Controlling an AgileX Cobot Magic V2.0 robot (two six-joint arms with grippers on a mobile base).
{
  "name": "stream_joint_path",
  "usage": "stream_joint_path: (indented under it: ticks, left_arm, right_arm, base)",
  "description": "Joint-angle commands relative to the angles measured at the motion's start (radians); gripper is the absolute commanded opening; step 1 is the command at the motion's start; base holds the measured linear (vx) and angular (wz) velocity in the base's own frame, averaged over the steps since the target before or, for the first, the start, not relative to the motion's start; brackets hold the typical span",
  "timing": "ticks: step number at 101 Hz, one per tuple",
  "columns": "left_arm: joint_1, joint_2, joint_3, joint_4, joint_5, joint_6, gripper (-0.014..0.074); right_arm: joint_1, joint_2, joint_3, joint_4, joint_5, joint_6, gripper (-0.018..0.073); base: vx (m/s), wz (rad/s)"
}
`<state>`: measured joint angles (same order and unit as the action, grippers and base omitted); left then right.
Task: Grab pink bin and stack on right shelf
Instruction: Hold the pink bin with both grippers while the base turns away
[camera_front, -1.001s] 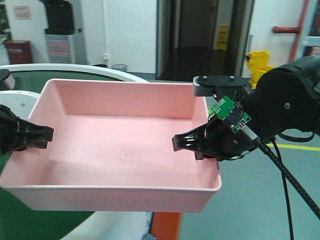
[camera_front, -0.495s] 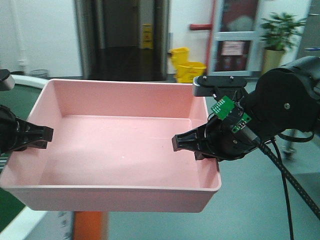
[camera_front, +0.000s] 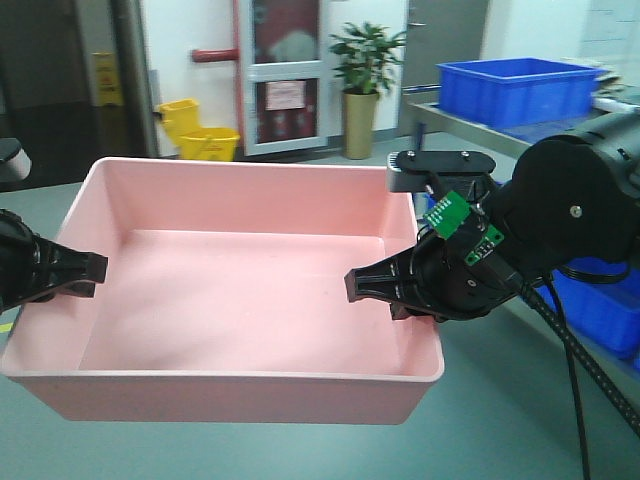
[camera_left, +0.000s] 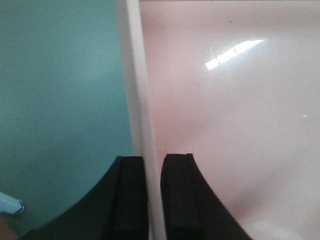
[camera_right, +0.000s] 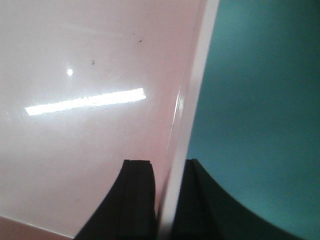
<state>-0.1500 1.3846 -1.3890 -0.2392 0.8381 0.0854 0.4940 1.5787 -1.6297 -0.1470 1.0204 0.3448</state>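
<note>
carry | left pincer (camera_left: 154, 164) and right pincer (camera_right: 168, 169) clenched on pink bin (camera_front: 240, 285) rims — held aloft | backdrop swung leftward, blue crates (camera_front: 520, 82) now in sight (shelf side nearing, I judge)

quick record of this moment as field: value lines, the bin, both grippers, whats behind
bin: pink bin, empty, upright, held clear of the floor
left: left gripper shut on the bin's left wall, one finger inside, one outside
right: right gripper shut on the bin's right wall, one finger inside, one outside
behind: blue crate at upper right, plant, yellow bucket
placement: not yet set down
</note>
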Motion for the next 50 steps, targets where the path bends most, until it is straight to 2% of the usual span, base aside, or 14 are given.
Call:
stream_joint_path:
  ticks: [1,25,50]
  left_arm:
    - [-0.001,-0.038,-0.033,-0.027,-0.089,0.009,-0.0005]
    - [-0.001,-0.038,-0.033,-0.027,-0.089,0.009,-0.0005]
    - [-0.001,-0.038,-0.033,-0.027,-0.089,0.009,-0.0005]
  right_arm:
    - [-0.007,-0.050,-0.033,-0.031,-0.073,-0.019,-0.0008]
    - [-0.007,-0.050,-0.033,-0.031,-0.071,-0.019,-0.0008]
    - [-0.007,-0.050,-0.033,-0.030,-0.060,-0.019,-0.0008]
  base:
    - [0.22,-0.57]
    - [0.24,-0.43]
    - [0.30,-0.16]
